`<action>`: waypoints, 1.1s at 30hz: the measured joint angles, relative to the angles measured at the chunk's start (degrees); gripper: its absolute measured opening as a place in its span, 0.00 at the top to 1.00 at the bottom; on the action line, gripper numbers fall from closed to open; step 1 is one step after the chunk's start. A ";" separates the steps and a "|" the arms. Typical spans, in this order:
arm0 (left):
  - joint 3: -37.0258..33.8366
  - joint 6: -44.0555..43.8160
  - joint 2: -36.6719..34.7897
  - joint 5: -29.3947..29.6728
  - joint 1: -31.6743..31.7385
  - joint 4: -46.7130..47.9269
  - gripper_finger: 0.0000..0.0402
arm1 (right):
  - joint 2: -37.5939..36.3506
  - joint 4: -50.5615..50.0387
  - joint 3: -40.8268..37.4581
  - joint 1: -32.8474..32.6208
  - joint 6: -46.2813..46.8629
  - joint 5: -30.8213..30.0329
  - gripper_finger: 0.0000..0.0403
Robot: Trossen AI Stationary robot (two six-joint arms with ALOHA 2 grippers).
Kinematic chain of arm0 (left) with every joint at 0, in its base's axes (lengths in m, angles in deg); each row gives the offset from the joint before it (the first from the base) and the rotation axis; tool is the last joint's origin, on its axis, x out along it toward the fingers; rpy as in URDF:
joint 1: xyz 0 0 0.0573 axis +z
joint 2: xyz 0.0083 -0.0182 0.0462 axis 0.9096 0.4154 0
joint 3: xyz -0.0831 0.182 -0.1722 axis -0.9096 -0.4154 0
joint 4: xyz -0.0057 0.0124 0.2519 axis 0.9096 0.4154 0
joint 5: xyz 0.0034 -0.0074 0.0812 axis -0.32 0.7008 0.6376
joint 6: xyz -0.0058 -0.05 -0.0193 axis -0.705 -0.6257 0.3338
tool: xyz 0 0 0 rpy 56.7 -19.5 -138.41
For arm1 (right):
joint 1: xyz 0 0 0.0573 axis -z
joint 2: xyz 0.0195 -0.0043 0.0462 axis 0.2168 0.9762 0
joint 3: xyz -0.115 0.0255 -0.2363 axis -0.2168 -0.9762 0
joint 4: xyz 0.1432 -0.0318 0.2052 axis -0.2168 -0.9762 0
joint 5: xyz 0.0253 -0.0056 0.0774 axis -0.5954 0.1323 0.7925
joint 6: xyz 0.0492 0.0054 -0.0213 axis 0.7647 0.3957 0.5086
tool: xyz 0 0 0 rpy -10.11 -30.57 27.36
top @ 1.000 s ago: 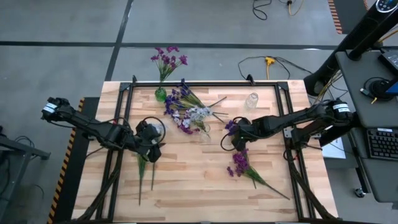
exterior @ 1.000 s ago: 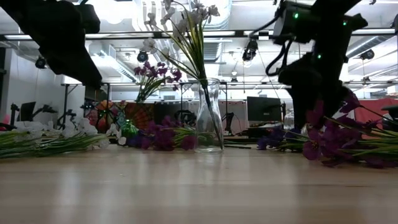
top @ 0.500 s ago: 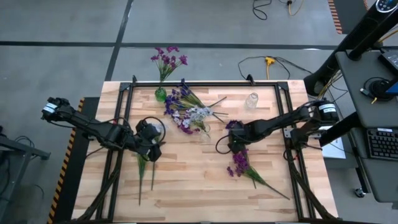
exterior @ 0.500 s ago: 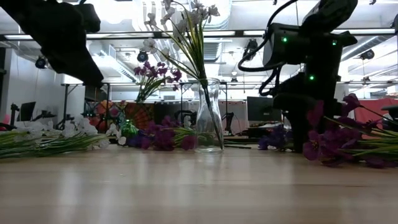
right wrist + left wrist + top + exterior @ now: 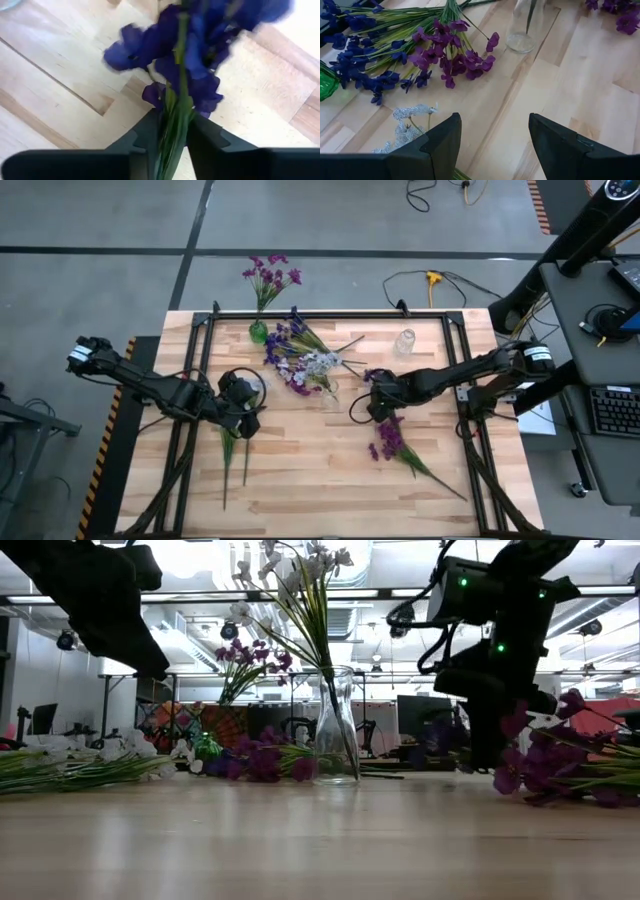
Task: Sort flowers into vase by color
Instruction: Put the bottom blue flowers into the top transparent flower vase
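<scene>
Right gripper (image 5: 172,135), mid-table, pinching a blue-violet spray (image 5: 200,60) by its stems, apparently just clear of the table (image 5: 300,480); left gripper (image 5: 492,145) waits with jaws half open; so narrow a pinch could let stems slip or snag the neighbouring magenta spray (image 5: 390,440).

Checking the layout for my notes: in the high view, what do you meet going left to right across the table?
Left gripper → green vase → flower pile → right gripper, shut on a blue spray → clear bottle
</scene>
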 joint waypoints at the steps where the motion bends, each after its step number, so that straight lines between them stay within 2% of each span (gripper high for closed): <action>1: 0.00 0.00 0.00 0.00 0.00 -0.02 0.46 | -0.45 -0.03 0.00 0.00 -0.11 -0.05 0.82; 9: 0.00 0.00 0.00 0.07 0.00 -0.01 0.46 | -5.70 0.06 0.00 -0.07 -0.63 -8.49 0.91; 20: 0.00 0.20 0.00 0.11 0.00 -0.02 0.46 | -16.34 0.28 0.00 -0.07 -2.32 -15.55 0.92; 30: 0.00 0.20 0.00 0.87 0.00 -0.02 0.46 | -26.20 0.36 -0.04 -0.55 -6.84 -18.71 0.92; 33: 0.00 0.20 0.00 1.55 0.02 -0.02 0.46 | -29.13 0.54 -0.07 -0.57 -9.28 -21.71 0.92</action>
